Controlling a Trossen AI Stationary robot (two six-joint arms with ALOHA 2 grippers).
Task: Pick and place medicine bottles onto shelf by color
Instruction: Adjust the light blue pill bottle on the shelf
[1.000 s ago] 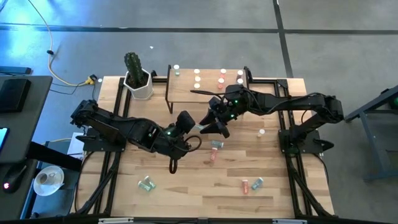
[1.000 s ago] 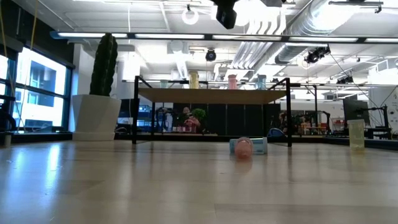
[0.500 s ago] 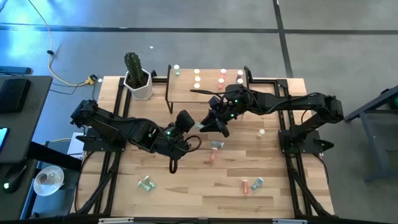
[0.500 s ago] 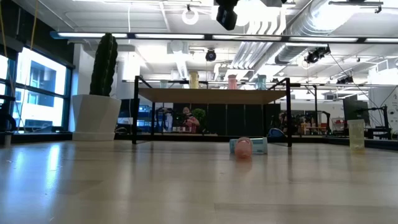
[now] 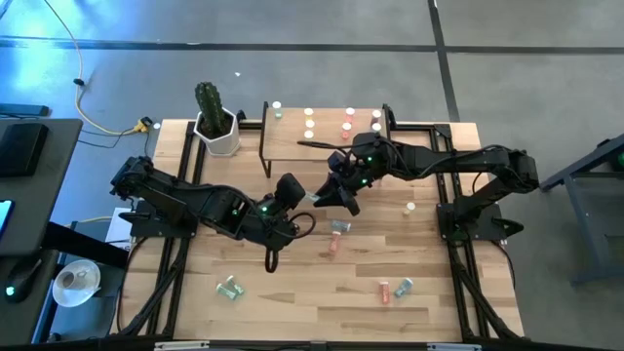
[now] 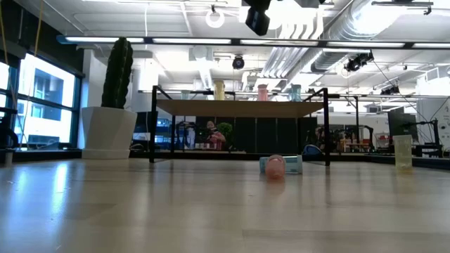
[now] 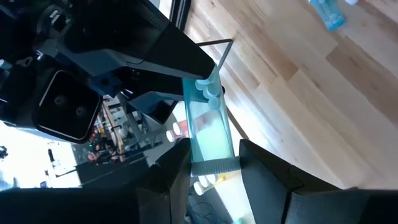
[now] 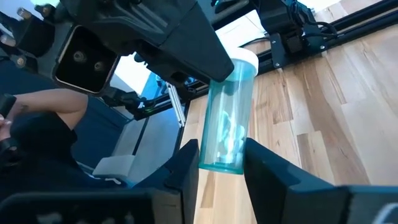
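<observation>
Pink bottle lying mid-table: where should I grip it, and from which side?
Probably mid-body from straight above, fingers spanning the pink bottle across its barrel: it lies on its side, with a teal bottle close at its shelf-side end.

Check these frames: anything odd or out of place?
Both tools clamp one translucent teal white-capped medicine bottle above the light-wood table: left tool, right tool at opposite ends. A small pink bottle lies tipped over on it.
</observation>
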